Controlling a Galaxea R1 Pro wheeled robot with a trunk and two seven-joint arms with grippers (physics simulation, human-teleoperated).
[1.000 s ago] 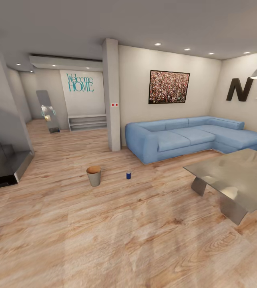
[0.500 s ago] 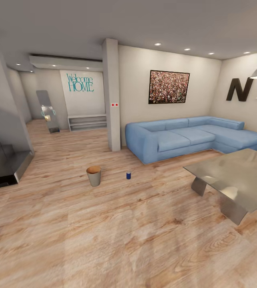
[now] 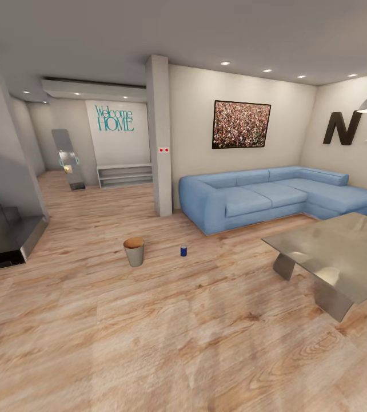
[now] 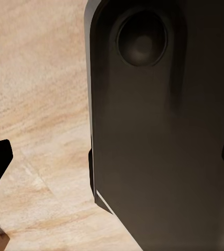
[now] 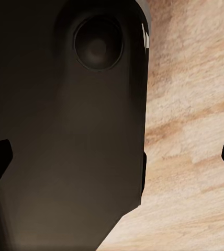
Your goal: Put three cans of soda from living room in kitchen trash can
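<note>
From my head camera, the tash can (image 3: 134, 251) stands upright on the plank floor (image 3: 166, 332) at about 11 o'clock; the dark blue can of soda (image 3: 183, 250) stands just to its right, apart from it, near 12; the blue sofa (image 3: 275, 197) sits at 1, the grey low table (image 3: 338, 257) at 2; both wrist cameras show fingertips at opposite frame edges, jaws wide, nothing held.

Soda can (image 3: 183, 250) stands on floor (image 3: 166, 332) right of trash can (image 3: 134, 252).
</note>
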